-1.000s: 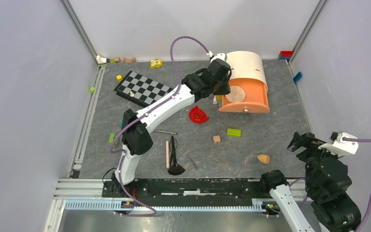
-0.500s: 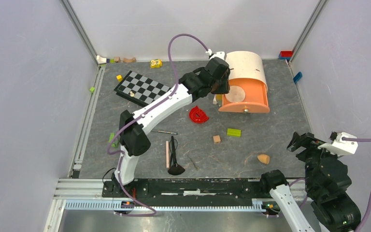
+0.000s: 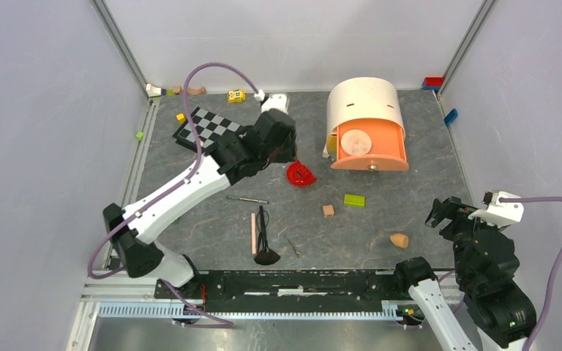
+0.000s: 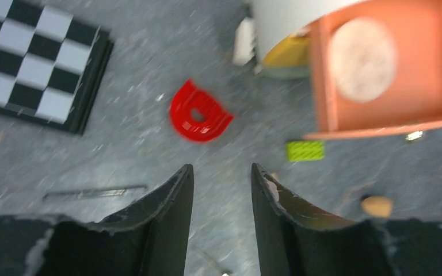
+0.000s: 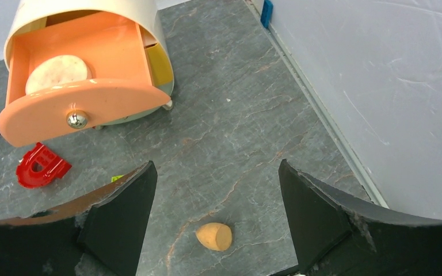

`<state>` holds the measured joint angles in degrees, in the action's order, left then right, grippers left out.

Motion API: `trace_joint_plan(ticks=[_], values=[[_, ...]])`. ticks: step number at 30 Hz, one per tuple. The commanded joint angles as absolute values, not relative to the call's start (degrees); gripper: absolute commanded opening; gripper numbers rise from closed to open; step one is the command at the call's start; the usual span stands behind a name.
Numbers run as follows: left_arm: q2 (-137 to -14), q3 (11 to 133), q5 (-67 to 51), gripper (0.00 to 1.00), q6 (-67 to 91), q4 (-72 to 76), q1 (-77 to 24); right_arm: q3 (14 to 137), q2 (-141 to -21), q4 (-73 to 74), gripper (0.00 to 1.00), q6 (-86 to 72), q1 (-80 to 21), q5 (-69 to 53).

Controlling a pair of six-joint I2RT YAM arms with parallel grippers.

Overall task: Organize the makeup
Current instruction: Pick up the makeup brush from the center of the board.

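Note:
A round peach compact point(image 3: 356, 141) lies in the open orange drawer point(image 3: 389, 150) of the white domed unit; it also shows in the left wrist view point(image 4: 362, 57) and the right wrist view point(image 5: 56, 73). A pink stick point(image 3: 254, 234), a black-handled brush point(image 3: 263, 232) and a thin brush point(image 3: 247, 199) lie near the front middle. My left gripper point(image 4: 221, 168) hangs open and empty above the floor near the red piece point(image 4: 198, 112). The orange teardrop sponge point(image 5: 214, 236) lies between and below the fingers of my open right gripper point(image 5: 216, 167), untouched.
A checkerboard point(image 3: 212, 131) lies at the back left. A green block point(image 3: 354, 199) and a wooden block point(image 3: 328, 210) sit in the middle. A small white item point(image 4: 243, 41) rests against the unit's left side. Small toys line the back wall.
My left arm has pulled away from the drawer unit, leftward and toward the front, and its jaws have spread wider. The right arm has shifted slightly left.

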<state>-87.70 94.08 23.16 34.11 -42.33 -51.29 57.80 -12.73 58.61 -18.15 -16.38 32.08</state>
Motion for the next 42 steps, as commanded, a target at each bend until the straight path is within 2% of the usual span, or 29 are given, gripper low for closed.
trace_joint_plan(ticks=[1, 2, 4, 7, 9, 20, 23, 31, 42], values=[[-80.92, 83.52, 28.82, 0.52, 37.42, -45.53, -50.54, 55.57, -13.96, 55.32, 0.85, -16.82, -16.46, 29.09], [-79.21, 80.82, 29.12, 0.56, 38.12, -45.53, -50.38, 54.81, -13.91, 55.07, 0.85, -16.8, -16.48, 28.54], [-76.5, 76.5, 29.82, 0.81, 40.34, -45.83, -49.82, 53.42, -13.89, 54.33, 0.85, -16.92, -16.52, 27.35], [-73.53, 71.45, 29.72, 0.96, 42.61, -46.05, -48.56, 52.02, -14.11, 53.64, 0.85, -17.05, -16.52, 25.6], [-71.84, 68.43, 29.62, 1.0, 44.18, -45.82, -47.71, 51.3, -14.26, 53.52, 0.85, -17.05, -16.5, 24.86], [-74.09, 60.93, 22.1, 1.0, 47.7, -43.06, -42.57, 48.93, -13.89, 53.42, 0.86, -17.52, -16.52, 22.22], [-73.61, 58.46, 22.35, 0.94, 48.86, -41.9, -42.64, 48.2, -13.85, 53.58, 0.86, -17.75, -16.51, 21.78], [-73.49, 50.23, 18.33, 0.71, 56.28, -35.6, -46.15, 45.29, -13.55, 53.07, 0.86, -18.45, -16.52, 19.51], [-79.26, 50.12, 22.1, 0.52, 59.14, -34.72, -51.48, 44.46, -13.36, 53.0, 0.86, -19.06, -16.52, 18.49]])
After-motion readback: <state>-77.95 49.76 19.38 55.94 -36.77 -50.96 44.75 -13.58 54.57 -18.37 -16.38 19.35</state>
